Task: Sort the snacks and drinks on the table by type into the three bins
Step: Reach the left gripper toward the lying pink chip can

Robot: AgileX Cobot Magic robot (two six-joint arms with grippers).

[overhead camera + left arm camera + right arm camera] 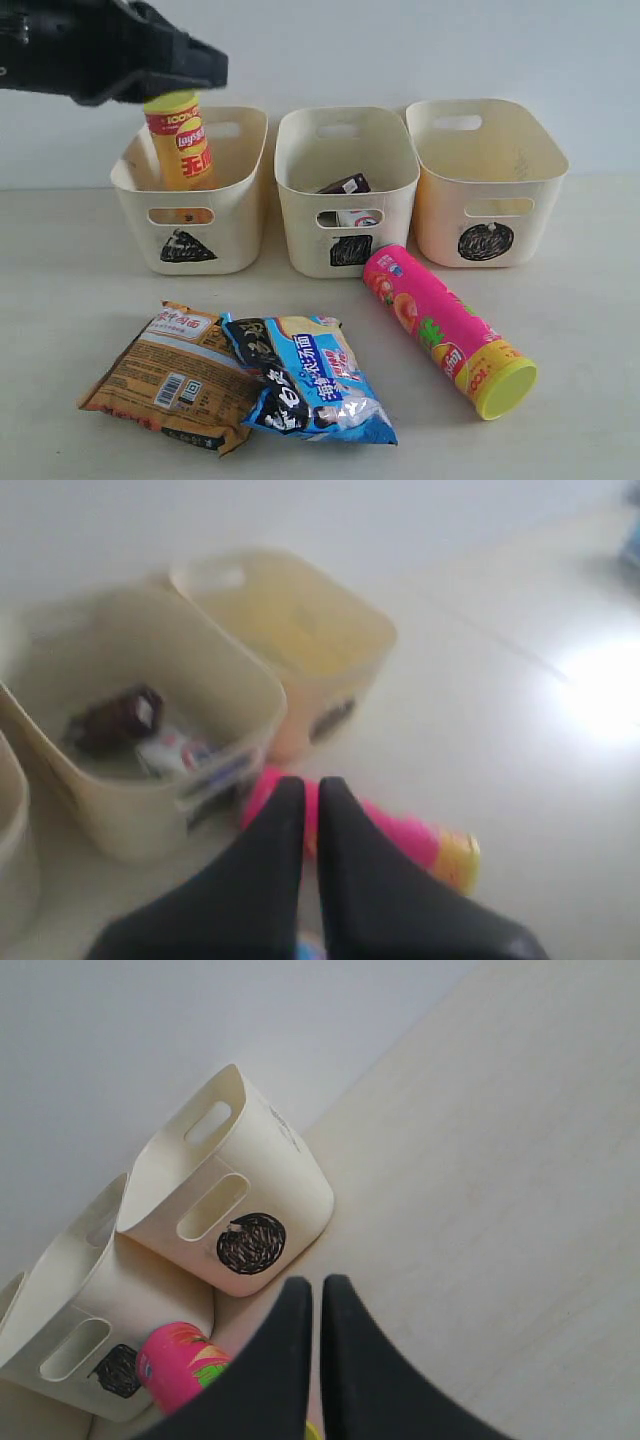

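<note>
The yellow-red chip tube (183,145) stands upright in the triangle bin (235,215). My left gripper (210,70) hovers just above its lid, shut and empty (311,785). The square bin (300,215) holds the dark purple carton (345,185) and the blue-white carton (360,217). No contents show in the circle bin (440,215). The pink tube (440,325) lies on its side on the table (580,300), lid toward the front right. The orange-brown bag (165,375) and blue-black bag (305,375) lie flat at front left, overlapping. My right gripper (316,1285) is shut and empty above the table, near the pink tube (175,1360).
The three bins stand in a row against the pale back wall. Bare table stretches to the right of the circle bin (290,1175) and in front of the triangle bin. The right arm does not show in the exterior view.
</note>
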